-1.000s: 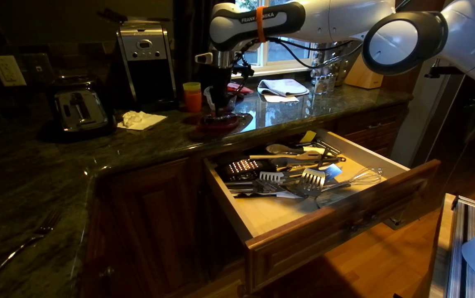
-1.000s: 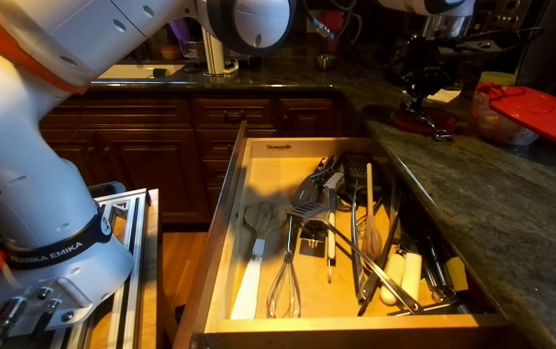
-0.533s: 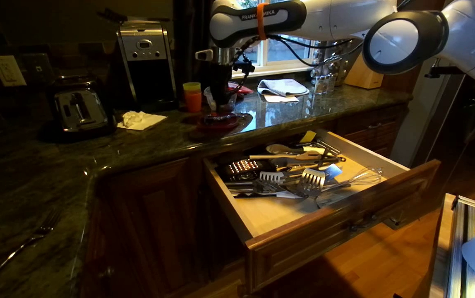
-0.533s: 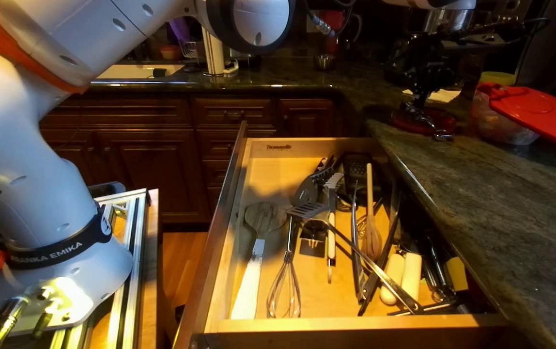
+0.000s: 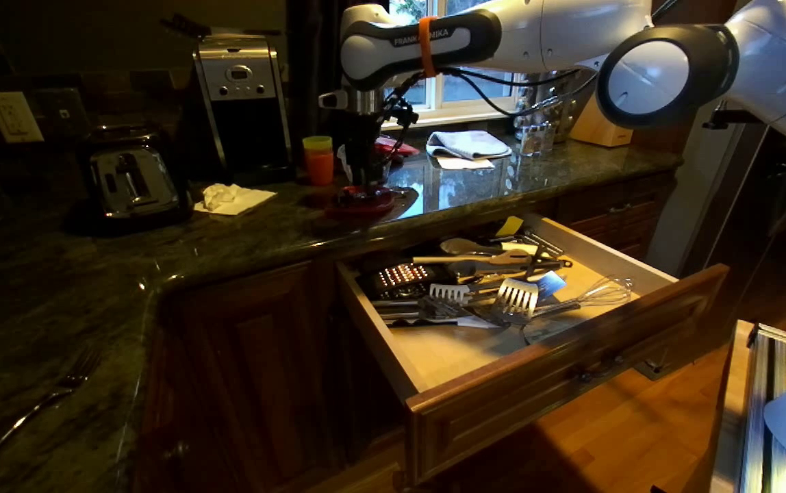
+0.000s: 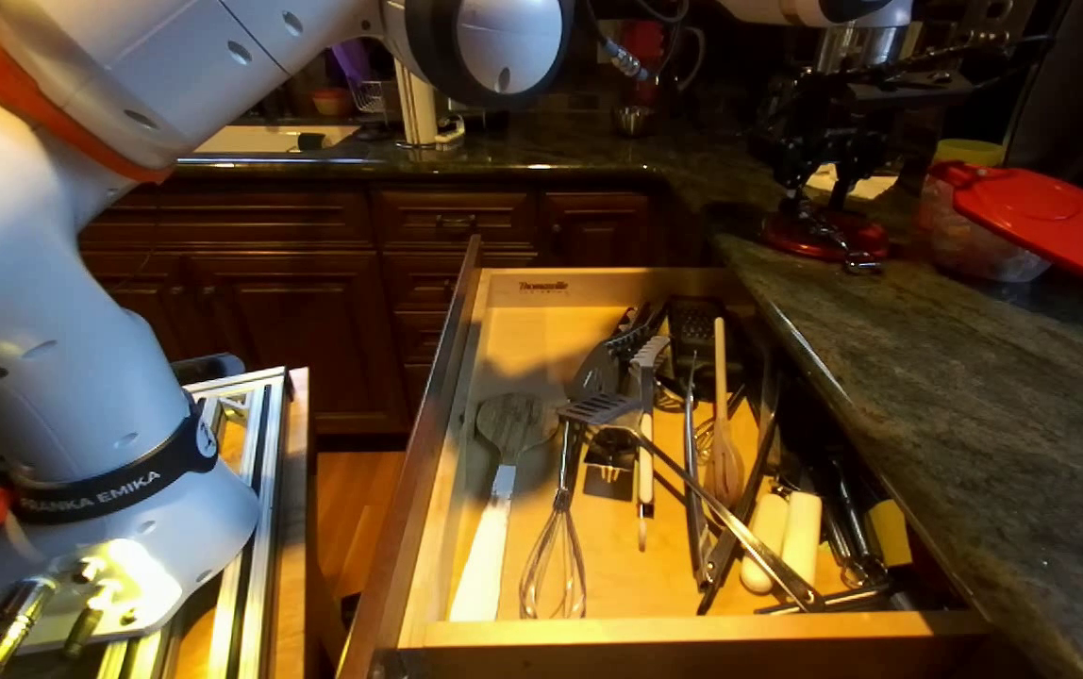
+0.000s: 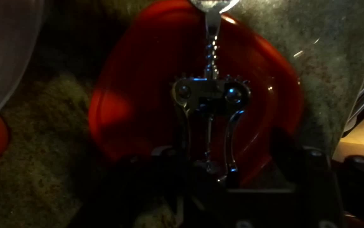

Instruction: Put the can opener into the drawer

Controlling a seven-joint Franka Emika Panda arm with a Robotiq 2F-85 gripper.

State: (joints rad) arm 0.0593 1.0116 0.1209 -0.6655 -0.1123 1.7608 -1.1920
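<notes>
The can opener [image 7: 212, 85], which looks like a shiny metal winged corkscrew, lies on a red lid or plate [image 7: 131, 76] on the counter. Its round end [image 6: 862, 265] points along the counter's edge. My gripper [image 7: 229, 136] is low over its handle end, jaws apart; in an exterior view the two fingertips of my gripper [image 6: 817, 200] stand separated. The left finger overlaps the opener's left arm in the wrist view, and I cannot tell if they touch; the lever ends are partly hidden in the dark. The drawer [image 5: 543, 373] is pulled out, holding several utensils.
A clear tub [image 6: 966, 231] with a tilted red lid [image 6: 1051, 217] stands beside the red plate. An orange cup [image 5: 319, 164], crumpled paper [image 5: 225, 197] and a toaster [image 5: 134, 178] are nearby. The counter edge [image 6: 834, 377] overhangs the back of the drawer.
My gripper's fingers have spread from nearly together to apart. The arm has sunk slightly after a small rise. The can opener and the drawer have stayed put.
</notes>
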